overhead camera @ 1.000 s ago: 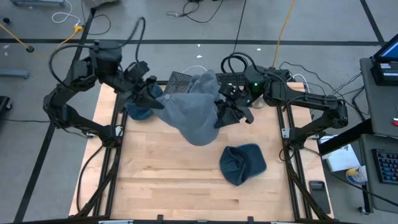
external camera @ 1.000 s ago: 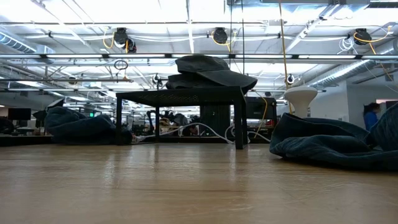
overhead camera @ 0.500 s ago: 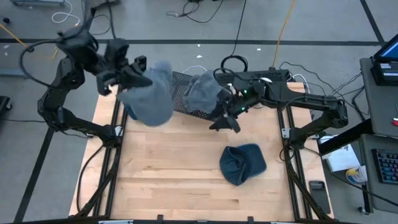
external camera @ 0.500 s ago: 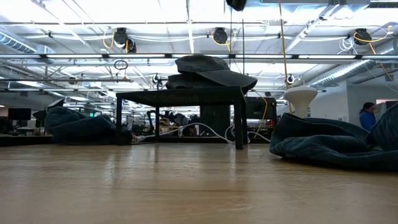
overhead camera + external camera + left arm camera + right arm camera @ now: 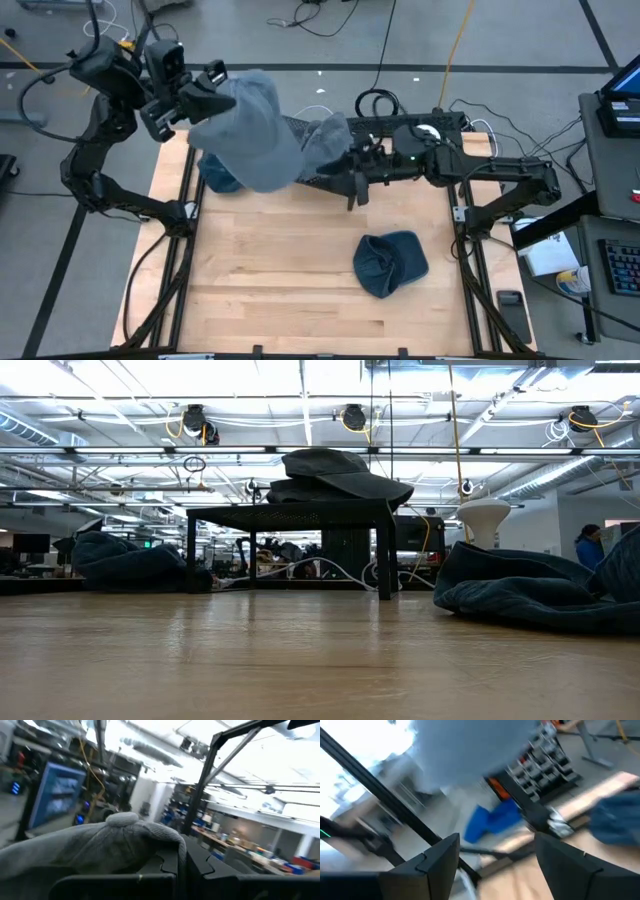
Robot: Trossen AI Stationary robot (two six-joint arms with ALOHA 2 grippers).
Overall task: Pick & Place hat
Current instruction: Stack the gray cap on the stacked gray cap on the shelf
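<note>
A light grey hat (image 5: pixel 250 135) hangs in the air over the table's far left, with my left gripper (image 5: pixel 212 95) shut on it. A second grey hat (image 5: pixel 328 140) lies on top of a black mesh rack (image 5: pixel 290 515) at the far middle, its brim on the rack top. My right gripper (image 5: pixel 352 190) stands open just in front of the rack, with nothing between its fingers (image 5: pixel 440 862). Neither gripper shows in the low view. My left gripper pinches the grey hat's cloth at its far-left edge (image 5: pixel 167 840) between its two shut fingers. The fingers come roughly level from the table's left. The hat is lifted clear and droops from the fingers toward the rack.
A dark blue hat (image 5: pixel 390 262) lies on the table's right half, near the middle. Another dark blue hat (image 5: pixel 218 178) lies at the far left, partly under the held hat. The wooden table (image 5: pixel 270 290) is bare toward its near edge. A person (image 5: pixel 590 545) stands far off in the room.
My left gripper has carried the grey hat up and toward the table's far left, tipping upward. The hat has come away from my right gripper, which has turned and stays in front of the rack. The hat, earlier spread between both arms, now hangs from the left one alone.
</note>
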